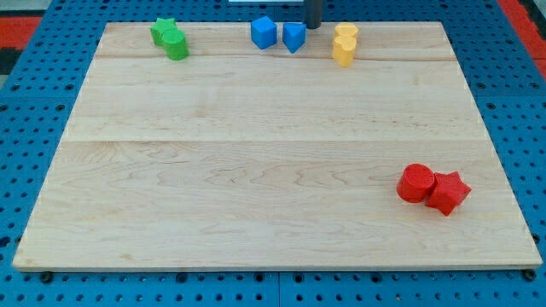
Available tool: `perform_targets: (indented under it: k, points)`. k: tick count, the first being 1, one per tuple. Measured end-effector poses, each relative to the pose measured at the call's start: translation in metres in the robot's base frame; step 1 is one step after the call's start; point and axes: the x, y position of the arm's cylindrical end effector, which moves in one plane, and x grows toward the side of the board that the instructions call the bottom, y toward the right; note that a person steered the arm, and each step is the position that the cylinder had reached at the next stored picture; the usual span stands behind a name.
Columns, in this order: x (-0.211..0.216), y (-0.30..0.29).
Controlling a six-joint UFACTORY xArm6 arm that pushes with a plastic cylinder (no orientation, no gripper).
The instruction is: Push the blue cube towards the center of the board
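My tip, the dark rod's lower end, stands at the view's top edge of the pale wooden table, just beside the blue triangular block; no claw is fitted; the blue cube sits left of that block, near the top; green blocks, yellow blocks and red blocks lie apart.

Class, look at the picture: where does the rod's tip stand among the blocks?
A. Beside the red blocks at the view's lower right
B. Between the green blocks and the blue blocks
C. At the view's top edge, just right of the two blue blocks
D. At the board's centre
C: my tip stands at the view's top, just right of the right blue block and left of the yellow blocks.
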Motion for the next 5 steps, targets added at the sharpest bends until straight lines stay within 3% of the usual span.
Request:
perform_targets:
  k: [5]
  points:
    - [0.0,-0.099]
